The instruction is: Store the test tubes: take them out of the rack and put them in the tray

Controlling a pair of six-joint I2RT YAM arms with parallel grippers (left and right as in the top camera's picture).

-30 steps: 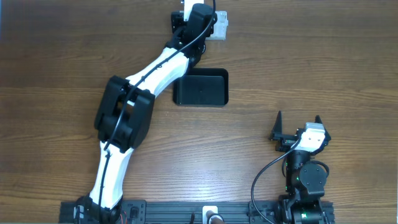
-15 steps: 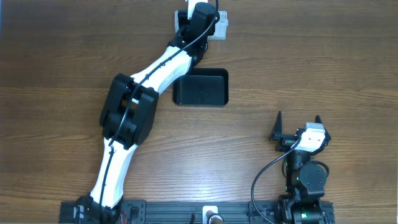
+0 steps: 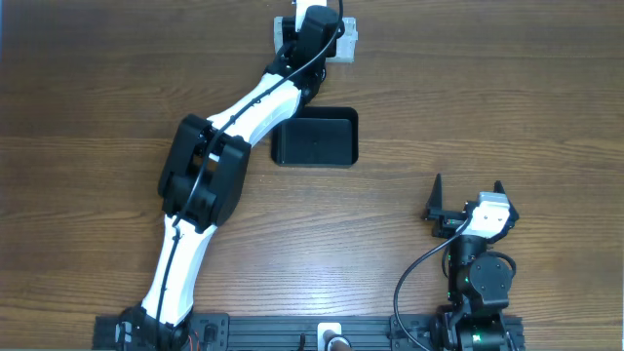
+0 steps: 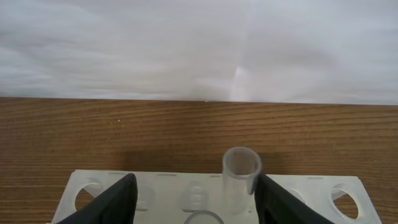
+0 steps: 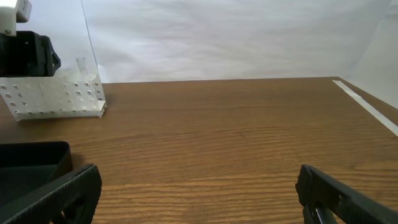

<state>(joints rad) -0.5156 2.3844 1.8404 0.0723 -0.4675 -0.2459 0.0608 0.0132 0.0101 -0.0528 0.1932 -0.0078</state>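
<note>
Left hand (image 4: 194, 188) farther forward, astride test tube (image 4: 241, 169)

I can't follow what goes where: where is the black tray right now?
Top view: the black tray lies mid-table, just nearer the arms' bases than the white rack, its corner under the left arm.

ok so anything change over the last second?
The left arm edged slightly farther up the table toward the rack, then held. Its claw is open at a test tube standing in the rack, nothing gripped. The right claw, open, and the tray stayed put.
</note>
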